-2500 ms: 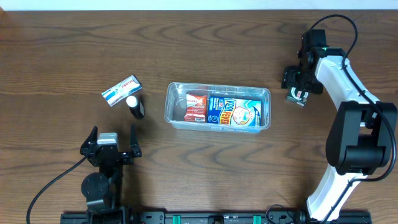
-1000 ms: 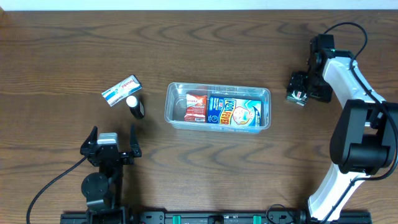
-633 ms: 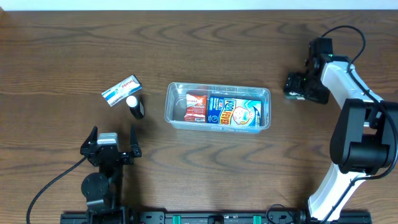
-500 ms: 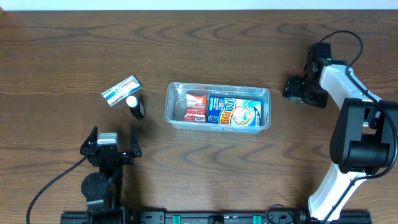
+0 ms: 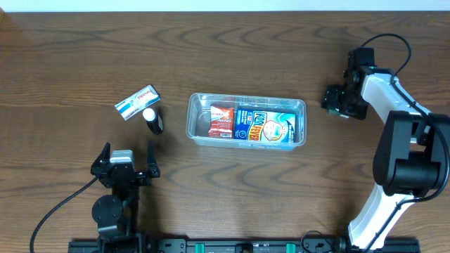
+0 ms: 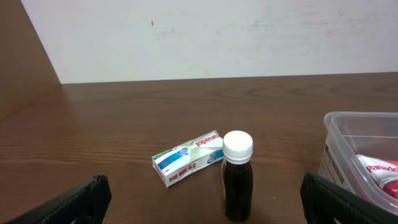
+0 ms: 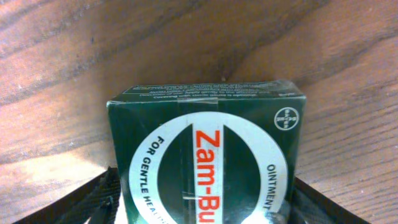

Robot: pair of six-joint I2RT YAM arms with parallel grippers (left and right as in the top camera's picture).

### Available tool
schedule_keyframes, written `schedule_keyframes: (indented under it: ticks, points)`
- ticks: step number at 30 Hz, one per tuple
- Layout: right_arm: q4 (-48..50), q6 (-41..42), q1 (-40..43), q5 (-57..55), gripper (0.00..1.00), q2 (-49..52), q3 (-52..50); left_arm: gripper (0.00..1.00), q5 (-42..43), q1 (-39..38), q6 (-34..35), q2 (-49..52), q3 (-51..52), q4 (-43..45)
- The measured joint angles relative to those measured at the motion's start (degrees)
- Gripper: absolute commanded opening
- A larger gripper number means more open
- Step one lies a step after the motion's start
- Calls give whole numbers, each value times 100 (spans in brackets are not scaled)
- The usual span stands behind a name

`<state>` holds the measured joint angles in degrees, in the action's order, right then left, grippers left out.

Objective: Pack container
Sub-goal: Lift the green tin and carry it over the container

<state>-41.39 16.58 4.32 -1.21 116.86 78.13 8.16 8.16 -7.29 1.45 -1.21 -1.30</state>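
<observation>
The clear plastic container (image 5: 246,97) lies mid-table and holds a red packet (image 5: 221,119) and a blue-and-white flat box (image 5: 266,126); its corner shows in the left wrist view (image 6: 367,124). My right gripper (image 5: 336,100) is to the container's right, low over the table, closing on a dark green Zam-Buk box (image 7: 205,155) that sits between its fingers (image 7: 102,193). My left gripper (image 5: 128,150) is open and empty near the front edge, its fingers (image 6: 87,196) wide apart. The green box is hidden in the overhead view.
A small white-and-blue box (image 5: 136,102) and an upright dark bottle with a white cap (image 5: 152,119) stand left of the container, ahead of my left gripper; both show in the left wrist view, box (image 6: 188,157) and bottle (image 6: 237,177).
My right wrist has turned and shifted slightly, so the green box at its tip is now covered from above. The left arm and the other items have not moved.
</observation>
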Motion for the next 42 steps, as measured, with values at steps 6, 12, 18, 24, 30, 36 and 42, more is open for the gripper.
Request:
schedule_keyframes:
  ticks: [6,12,18,24,30,36,42]
  points:
    - [24,35,0,-2,70,0,0,98,0,0,0,0,0,0]
    - [55,37,0,0,67,0,0,98,0,0,-2,0,0,0]
    - [52,37,0,0,63,0,0,98,-2,0,0,0,0,0]
    - [50,37,0,0,61,-2,2,98,0,0,0,0,0,0]
    - [-4,37,0,4,61,-74,0,98,0,0,0,0,0,0]
    - [-87,-15,0,295,61,-496,0,98,0,0,0,0,0,0]
    - [-98,-96,0,1235,62,-1335,0,98,0,0,0,0,0,0]
